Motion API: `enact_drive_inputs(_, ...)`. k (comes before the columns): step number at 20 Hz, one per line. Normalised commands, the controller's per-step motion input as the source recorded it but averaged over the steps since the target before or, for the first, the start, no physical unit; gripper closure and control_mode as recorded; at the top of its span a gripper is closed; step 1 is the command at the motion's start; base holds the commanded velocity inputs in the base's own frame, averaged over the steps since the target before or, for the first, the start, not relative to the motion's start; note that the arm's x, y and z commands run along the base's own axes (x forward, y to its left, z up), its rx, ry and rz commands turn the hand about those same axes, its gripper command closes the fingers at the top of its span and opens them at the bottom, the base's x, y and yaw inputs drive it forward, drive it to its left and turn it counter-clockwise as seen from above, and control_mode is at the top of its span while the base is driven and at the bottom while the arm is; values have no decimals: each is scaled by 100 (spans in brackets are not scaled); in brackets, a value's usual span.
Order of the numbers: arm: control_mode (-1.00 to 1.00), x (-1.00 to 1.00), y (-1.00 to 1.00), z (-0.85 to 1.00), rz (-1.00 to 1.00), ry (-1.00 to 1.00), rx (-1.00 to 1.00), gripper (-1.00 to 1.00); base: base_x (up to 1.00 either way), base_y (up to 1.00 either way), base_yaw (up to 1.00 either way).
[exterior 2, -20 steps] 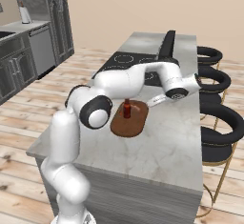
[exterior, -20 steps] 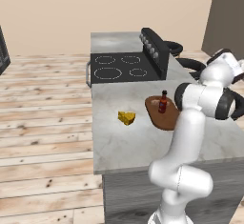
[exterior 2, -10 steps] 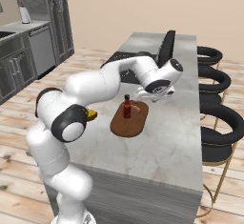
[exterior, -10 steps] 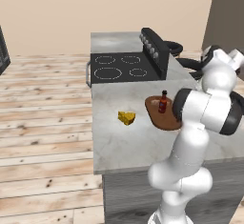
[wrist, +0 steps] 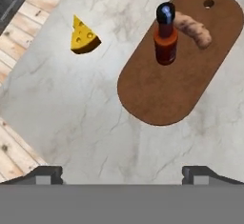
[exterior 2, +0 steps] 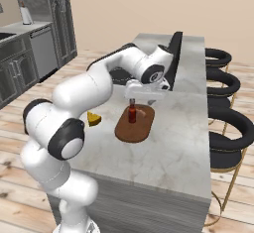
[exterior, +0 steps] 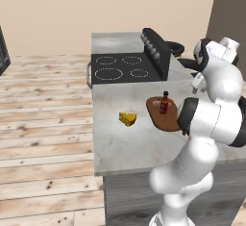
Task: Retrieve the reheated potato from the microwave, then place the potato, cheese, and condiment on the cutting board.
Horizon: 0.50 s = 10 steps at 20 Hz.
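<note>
Hovering with jaws wide open, empty, above the cutting board [wrist: 181, 85] bearing condiment [wrist: 165, 36] and potato [wrist: 194, 29].

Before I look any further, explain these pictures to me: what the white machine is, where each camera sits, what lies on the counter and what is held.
The white machine with dark joints is a robot arm standing at a marble kitchen counter. Two pictures come from cameras behind it, one to its left and one to its right. The third comes from a camera on its hand, looking down past two dark fingertips.

On the counter lies a rounded reddish-brown wooden cutting board. A small dark red condiment bottle with a black cap stands upright on it, and a pale tan-pink potato lies on it beside the bottle. A bright yellow cheese wedge sits on the bare marble, apart from the board.

The gripper hovers above, open, holding nothing.
</note>
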Motion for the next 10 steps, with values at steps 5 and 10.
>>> enact_drive_inputs(5,-100,-32,48,16,0,11,0,-100,0,0,0)
enact_drive_inputs(10,-100,-27,56,13,0,-6,-14,-100,0,0,0)
